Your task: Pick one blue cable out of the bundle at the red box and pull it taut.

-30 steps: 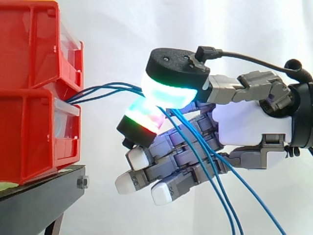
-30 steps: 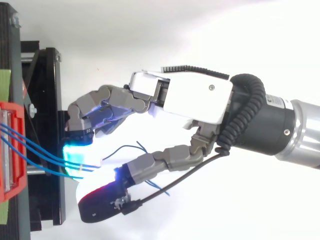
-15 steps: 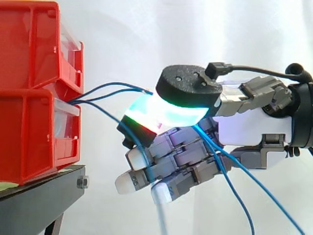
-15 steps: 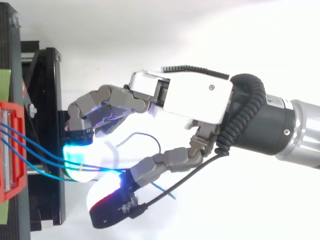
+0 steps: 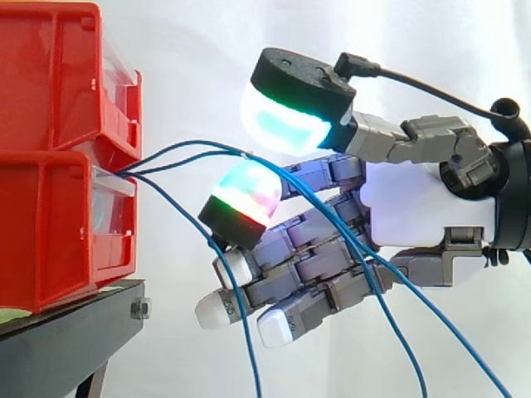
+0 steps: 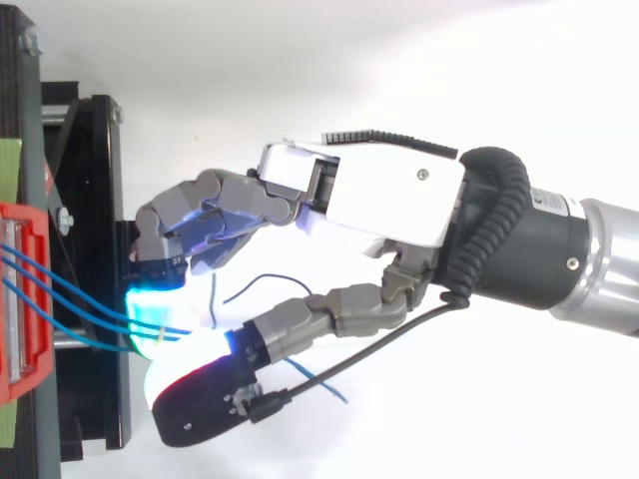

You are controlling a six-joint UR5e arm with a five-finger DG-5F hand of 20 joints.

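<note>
Three thin blue cables (image 5: 184, 149) come out of the slot between two stacked red boxes (image 5: 50, 224) at the left. My hand (image 5: 427, 211) reaches in from the right and is open. Its thumb pad (image 5: 286, 124) glows green and is lifted well above a red-green glowing fingertip (image 5: 245, 195). Two cables run through that gap, then slope down across the fingers to the lower right. The third cable (image 5: 236, 290) hangs loose in front of the fingers. In the top view the cables (image 6: 70, 289) lead from the red box (image 6: 20, 299) to the glowing pads of the hand (image 6: 389, 195).
The red boxes rest on a black stand (image 5: 66, 332) whose edge lies just below and left of the fingertips. The stand's black frame (image 6: 95, 200) lies left of the fingers in the top view. A white curtain forms the backdrop.
Half a second ago the thumb pad pressed down on the glowing fingertip over the cables. It has since lifted, and one cable has dropped and hangs in front of the fingers.
</note>
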